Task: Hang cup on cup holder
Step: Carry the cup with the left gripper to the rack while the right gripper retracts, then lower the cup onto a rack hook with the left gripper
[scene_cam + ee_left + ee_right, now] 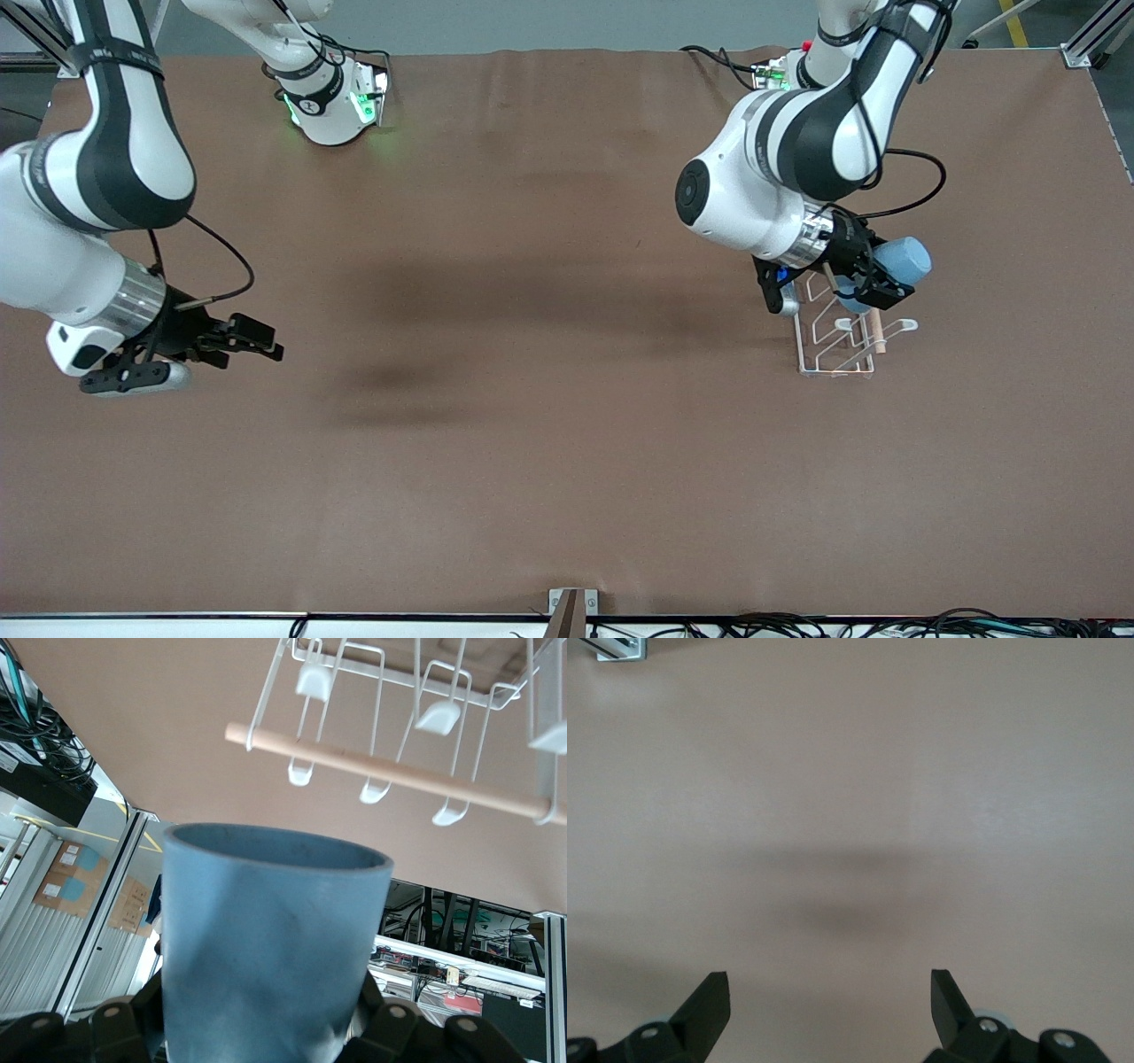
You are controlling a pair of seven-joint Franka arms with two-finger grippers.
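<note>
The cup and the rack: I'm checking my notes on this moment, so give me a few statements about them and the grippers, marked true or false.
1. The left gripper holds the cup. True.
2. The cup already hangs on a prong of the cup holder. False: it is in the air over the cup holder, on no prong.
3. The right gripper is open and holds nothing. True.
4. The cup holder lies toward the right arm's end of the table. False: it stands toward the left arm's end.
5. A wooden rod runs along the cup holder's top. True.
</note>
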